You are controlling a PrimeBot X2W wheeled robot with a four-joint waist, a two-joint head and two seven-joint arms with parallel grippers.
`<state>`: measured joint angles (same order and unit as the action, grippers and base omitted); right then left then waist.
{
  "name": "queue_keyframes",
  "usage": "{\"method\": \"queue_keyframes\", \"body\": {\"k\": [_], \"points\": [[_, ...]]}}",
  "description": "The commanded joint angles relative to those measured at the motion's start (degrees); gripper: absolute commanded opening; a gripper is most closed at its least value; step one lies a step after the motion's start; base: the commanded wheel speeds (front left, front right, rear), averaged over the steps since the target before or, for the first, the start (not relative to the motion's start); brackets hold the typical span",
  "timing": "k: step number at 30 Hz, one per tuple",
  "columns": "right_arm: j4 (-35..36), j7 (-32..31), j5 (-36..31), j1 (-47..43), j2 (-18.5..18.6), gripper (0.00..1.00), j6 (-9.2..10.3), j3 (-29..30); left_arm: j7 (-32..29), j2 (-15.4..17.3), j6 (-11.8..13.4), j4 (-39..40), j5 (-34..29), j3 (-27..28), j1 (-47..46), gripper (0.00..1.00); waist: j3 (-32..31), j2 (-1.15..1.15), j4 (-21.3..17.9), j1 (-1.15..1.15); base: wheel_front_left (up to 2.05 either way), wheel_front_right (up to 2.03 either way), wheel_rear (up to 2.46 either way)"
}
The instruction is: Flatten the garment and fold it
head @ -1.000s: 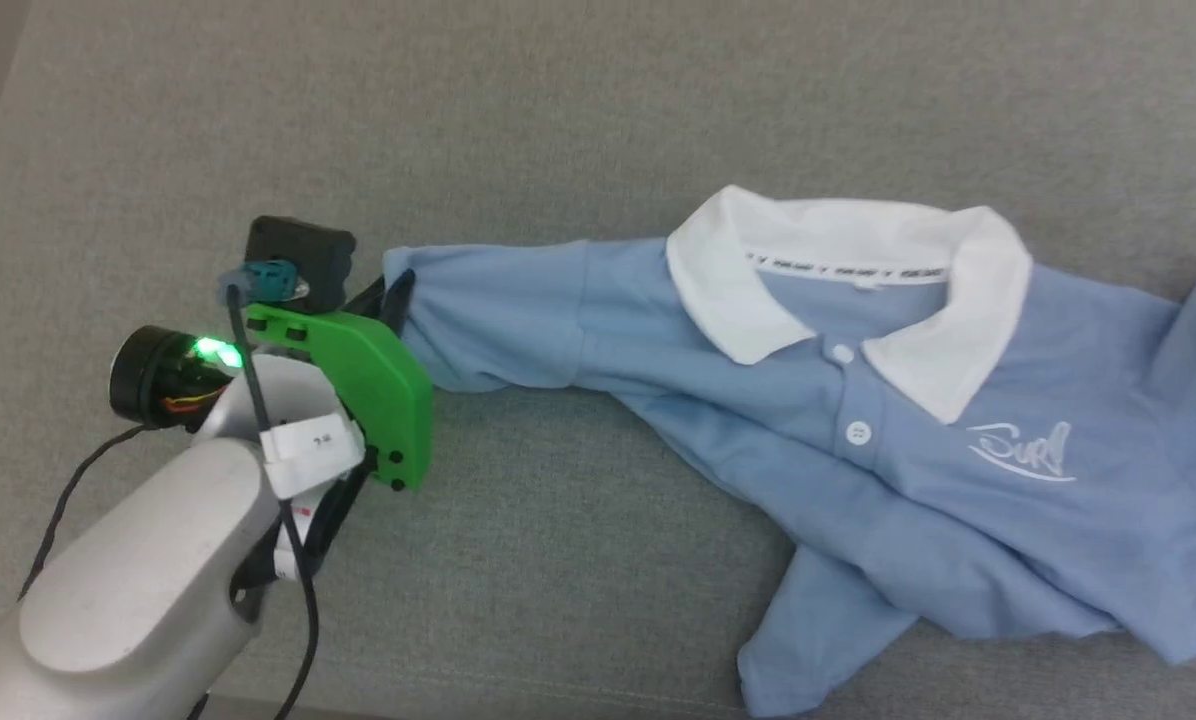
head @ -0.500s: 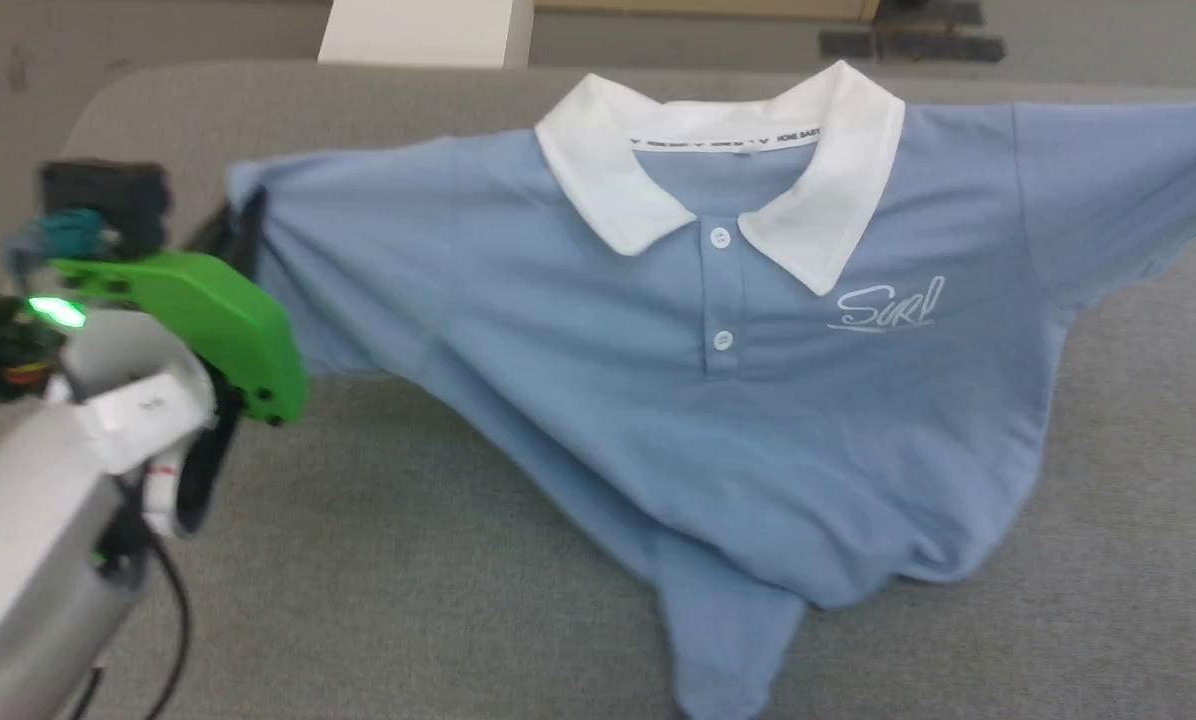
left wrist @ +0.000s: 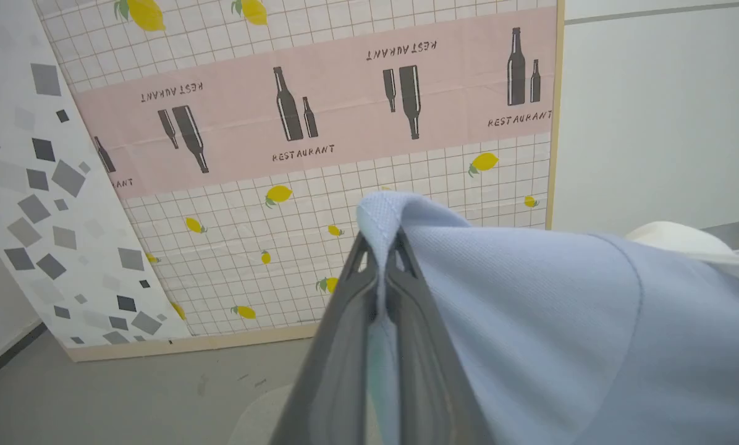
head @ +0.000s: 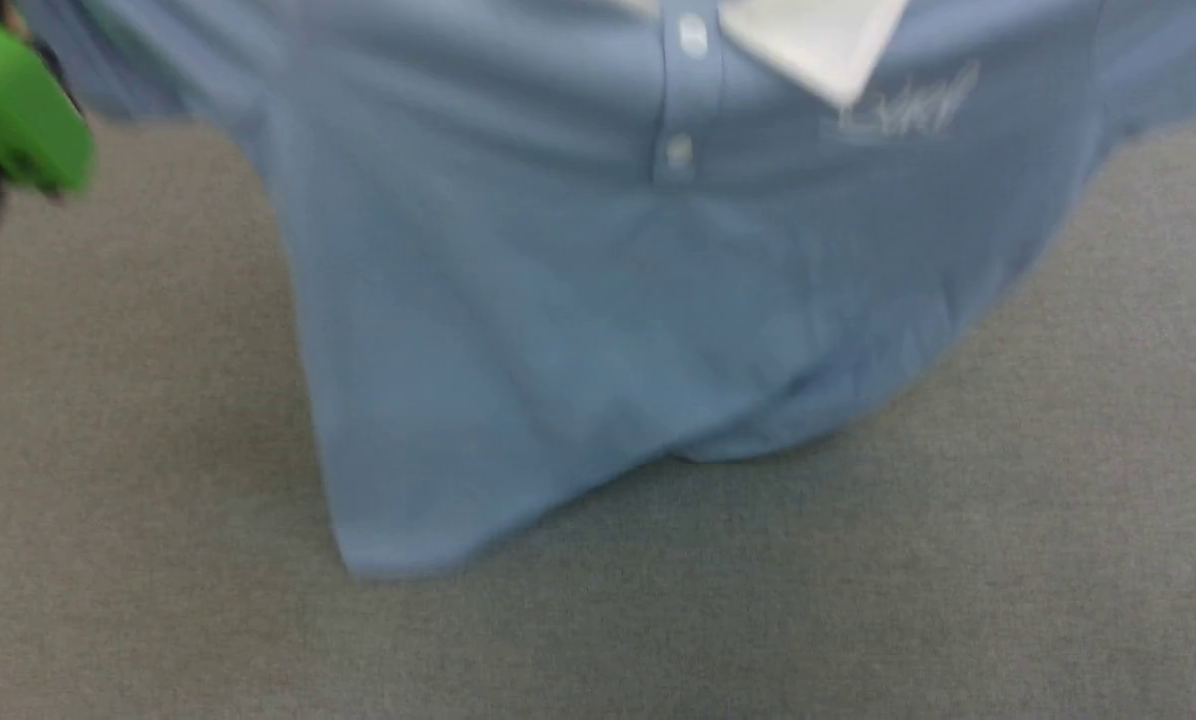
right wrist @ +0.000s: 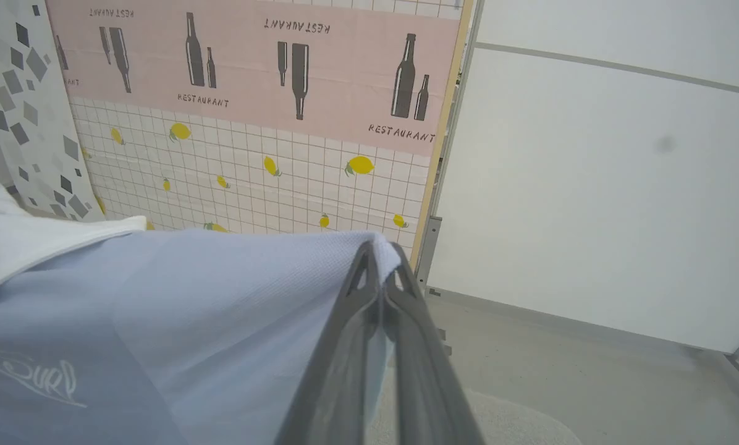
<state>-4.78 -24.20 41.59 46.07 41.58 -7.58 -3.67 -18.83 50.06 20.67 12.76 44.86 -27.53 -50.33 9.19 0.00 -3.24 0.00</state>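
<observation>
A grey woven fabric surface [head: 858, 600] lies below me, and a wall panel printed with lemons and dark bottles [left wrist: 314, 123] stands beyond. One small light blue short-sleeved polo shirt [head: 578, 300] hangs above that surface, front facing me and blurred in the head view. Taking its one white collar [head: 818, 40] as the landmark: my left gripper [left wrist: 379, 247] is clamped on a fold of blue cloth out to the collar's left, and my right gripper [right wrist: 380, 253] is clamped on a fold out to the collar's right. The shirt's width is stretched between them. Its long axis drops from the collar to the hem, which is nearest the surface; I cannot tell whether it touches. Below the collar are two white buttons [head: 678, 152], with one white cursive logo [right wrist: 36, 377] beside them. I judge that laying it flat means lowering both arms evenly, since each holds one side.
</observation>
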Motion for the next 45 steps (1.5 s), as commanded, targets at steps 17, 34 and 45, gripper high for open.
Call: {"method": "queue_keyframes", "body": {"k": [17,34,45], "points": [[-24.69,13.99,-4.14,45.32,-7.35,0.00,0.09,-14.86,2.72,-10.67,-15.14,-35.28,-12.02,-3.07,-50.67,0.00,22.40,0.00,-5.83,0.00,0.00,0.00,0.00],[-47.63,28.35,-2.97,63.48,-12.20,0.00,0.09,-21.23,14.70,-19.20,-18.60,-57.51,-15.79,-4.80,-67.65,0.00,30.34,0.00,-5.90,0.00,0.00,0.00,0.00],[-50.11,29.74,2.02,54.25,-11.74,0.00,0.09,-27.66,20.13,-22.73,-19.00,-60.10,-10.68,-3.99,-53.58,0.00,27.63,0.00,-1.91,0.00,0.00,0.00,0.00]]}}
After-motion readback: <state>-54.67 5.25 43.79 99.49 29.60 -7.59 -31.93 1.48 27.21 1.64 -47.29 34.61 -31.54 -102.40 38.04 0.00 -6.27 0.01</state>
